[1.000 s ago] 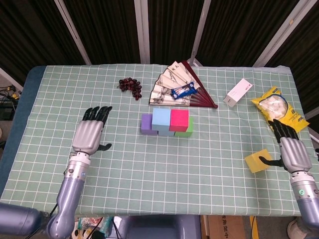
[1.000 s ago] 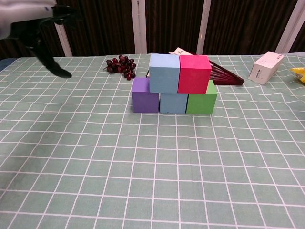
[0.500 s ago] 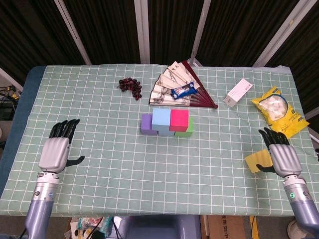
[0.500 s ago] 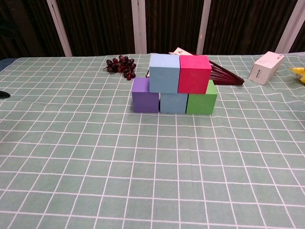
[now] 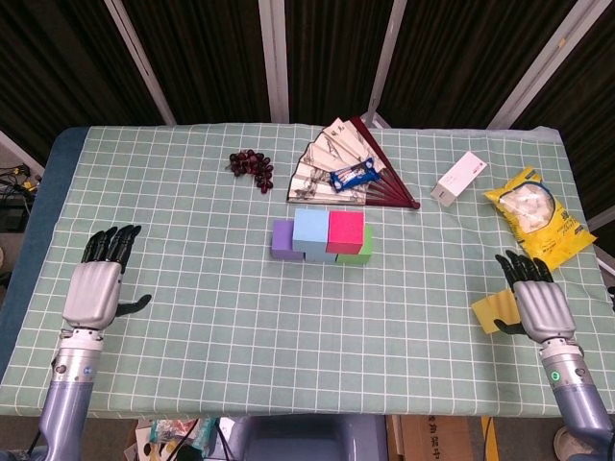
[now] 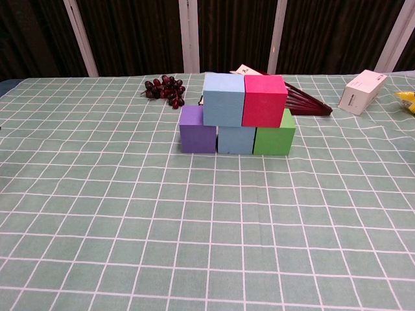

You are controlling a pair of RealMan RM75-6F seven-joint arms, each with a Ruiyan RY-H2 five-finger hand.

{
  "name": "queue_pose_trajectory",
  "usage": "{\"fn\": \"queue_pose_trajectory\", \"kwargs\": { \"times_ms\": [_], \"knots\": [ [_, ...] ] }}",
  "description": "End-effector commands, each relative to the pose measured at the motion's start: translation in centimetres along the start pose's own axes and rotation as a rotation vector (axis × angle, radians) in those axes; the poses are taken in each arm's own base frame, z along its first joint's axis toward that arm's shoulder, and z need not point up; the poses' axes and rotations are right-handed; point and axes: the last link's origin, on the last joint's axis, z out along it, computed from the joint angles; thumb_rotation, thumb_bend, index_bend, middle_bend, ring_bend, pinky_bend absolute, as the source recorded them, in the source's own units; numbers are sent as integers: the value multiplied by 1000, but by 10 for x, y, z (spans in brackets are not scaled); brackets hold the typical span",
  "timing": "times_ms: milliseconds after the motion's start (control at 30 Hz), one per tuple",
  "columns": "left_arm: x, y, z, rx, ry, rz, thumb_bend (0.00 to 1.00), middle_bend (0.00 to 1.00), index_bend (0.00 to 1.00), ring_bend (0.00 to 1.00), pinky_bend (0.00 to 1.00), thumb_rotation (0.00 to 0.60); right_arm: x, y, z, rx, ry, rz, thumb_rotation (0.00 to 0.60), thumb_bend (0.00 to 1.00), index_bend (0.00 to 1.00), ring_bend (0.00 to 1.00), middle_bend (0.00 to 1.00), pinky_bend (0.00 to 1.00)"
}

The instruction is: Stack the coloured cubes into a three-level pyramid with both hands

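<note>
Green checked cloth (image 5: 240,317) covers the desk; dark slatted wall (image 5: 211,58) behind. Left hand (image 5: 94,288) and right hand (image 5: 538,305) move empty above the desk, fingers spread, at opposite edges.

- In your chest view, neither hand shows at all.
- The yellow cube (image 5: 494,313) sits partly behind your right hand (image 5: 538,305), so you can't tell if the fingers touch it.
- The light blue bottom cube (image 6: 236,139) is mostly hidden from above by the two cubes on top.
- The yellow snack bag (image 6: 406,100) is cut off by the chest view's right edge.
- The small blue thing (image 5: 354,177) on the paper folding fan (image 5: 327,165) is too small to name.
</note>
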Motion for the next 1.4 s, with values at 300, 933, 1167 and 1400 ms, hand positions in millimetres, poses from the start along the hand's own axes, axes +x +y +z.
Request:
{"fn": "queue_pose_trajectory", "kwargs": {
  "times_ms": [300, 933, 1167, 1400],
  "knots": [
    [4, -6, 5, 23, 18, -15, 150, 69, 0, 63, 67, 600, -16, -11, 21, 63, -27, 12, 600, 180, 0, 0, 5, 0],
    [28, 7, -4, -25, 59, -94, 150, 67, 0, 63, 67, 600, -14, 11, -12, -35, -88, -71, 600, 180, 0, 0, 5, 0],
    [34, 15, -11, -53, 72, -121, 150, 67, 0, 63, 67, 600, -19, 16, 0, -54, -74, -67, 600, 181, 0, 0, 5, 0],
    [39, 16, -14, -59, 86, -134, 150, 67, 0, 63, 67, 600, -23, 14, 16, -40, -63, -70, 600, 181, 0, 0, 5, 0]
  ]
}}
